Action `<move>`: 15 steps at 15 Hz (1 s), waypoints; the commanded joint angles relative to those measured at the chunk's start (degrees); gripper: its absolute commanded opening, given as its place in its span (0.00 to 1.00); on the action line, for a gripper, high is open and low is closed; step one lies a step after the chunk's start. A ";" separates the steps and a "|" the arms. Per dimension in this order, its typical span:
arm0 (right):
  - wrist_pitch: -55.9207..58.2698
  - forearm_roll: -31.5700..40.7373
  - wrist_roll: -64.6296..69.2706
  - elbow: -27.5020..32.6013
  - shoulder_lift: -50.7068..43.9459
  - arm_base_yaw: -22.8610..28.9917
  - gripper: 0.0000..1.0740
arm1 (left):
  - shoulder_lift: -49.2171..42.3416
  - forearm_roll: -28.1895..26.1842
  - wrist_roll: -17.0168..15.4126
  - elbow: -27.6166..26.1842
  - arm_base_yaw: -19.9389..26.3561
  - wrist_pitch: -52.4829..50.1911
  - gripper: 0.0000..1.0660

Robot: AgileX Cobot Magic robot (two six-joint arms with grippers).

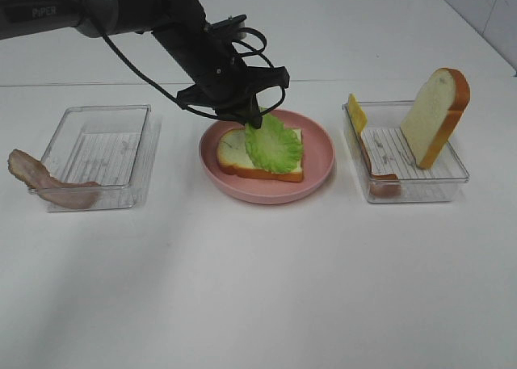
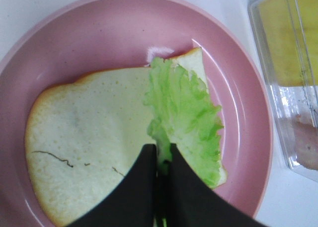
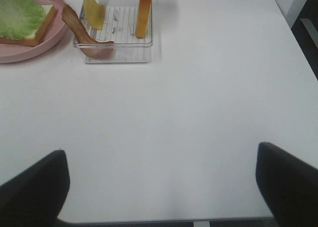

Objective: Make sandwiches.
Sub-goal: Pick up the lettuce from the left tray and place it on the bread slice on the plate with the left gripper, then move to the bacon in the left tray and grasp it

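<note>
A white bread slice point(image 1: 234, 155) point(image 2: 84, 137) lies flat on the pink plate point(image 1: 319, 147) point(image 2: 99, 23). The ruffled green lettuce leaf point(image 1: 275, 147) point(image 2: 186, 108) rests on its right half. My left gripper point(image 1: 254, 120) point(image 2: 161, 162) hangs over the plate's back edge, shut on the rim of the leaf. In the right tray point(image 1: 452, 179) a second bread slice point(image 1: 436, 115) stands upright, beside a yellow cheese slice point(image 1: 356, 113) and a bacon strip point(image 1: 380, 179). My right gripper point(image 3: 161, 187) is open over bare table, nothing between its fingers point(image 3: 35, 187).
A clear tray point(image 1: 101, 147) stands at the left with a bacon strip point(image 1: 48, 187) draped over its front left corner. The right wrist view shows the plate point(image 3: 30, 53) and right tray point(image 3: 117, 53) far off, with white table between.
</note>
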 commanded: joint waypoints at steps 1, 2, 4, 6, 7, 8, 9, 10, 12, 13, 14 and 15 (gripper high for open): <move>-0.29 0.00 -0.29 0.23 -1.55 -0.34 0.92 | 0.00 0.11 -0.29 -0.23 0.00 -1.15 0.20; -0.29 0.00 -0.29 0.23 -1.55 -0.34 0.92 | 0.00 0.11 -0.29 -0.23 0.00 -0.86 0.33; -0.29 0.00 -0.29 0.23 -1.55 -0.34 0.92 | -0.06 0.11 -0.29 -0.23 0.00 -0.46 0.76; -0.29 0.00 -0.29 0.23 -1.55 -0.34 0.92 | -0.29 0.11 -0.29 -0.40 0.00 0.06 0.96; -0.29 0.00 -0.29 0.23 -1.55 -0.34 0.92 | -0.29 0.34 -0.29 -2.41 0.00 2.52 0.96; -0.29 0.00 -0.29 0.23 -1.55 -0.34 0.92 | -0.29 0.69 -0.29 -4.53 0.00 4.47 0.96; -0.29 0.00 -0.29 0.23 -1.55 -0.34 0.92 | -0.29 1.09 -0.29 -6.99 0.00 6.93 0.96; -0.29 0.00 -0.29 0.23 -1.55 -0.34 0.92 | -0.29 1.38 -0.29 -8.59 0.00 8.31 0.96; -0.29 0.00 -0.29 0.23 -1.55 -0.34 0.92 | -0.29 4.24 -0.34 -16.21 0.00 16.44 0.96; -0.29 0.00 -0.29 0.23 -1.55 -0.34 0.92 | -0.29 6.07 -0.34 -19.08 0.00 20.17 0.96; -0.29 0.00 -0.29 0.23 -1.55 -0.34 0.92 | -0.29 8.54 -0.34 -21.89 0.00 23.66 0.96; -0.29 0.00 -0.29 0.23 -1.55 -0.34 0.92 | -0.29 9.85 -0.63 -23.38 0.00 25.55 0.96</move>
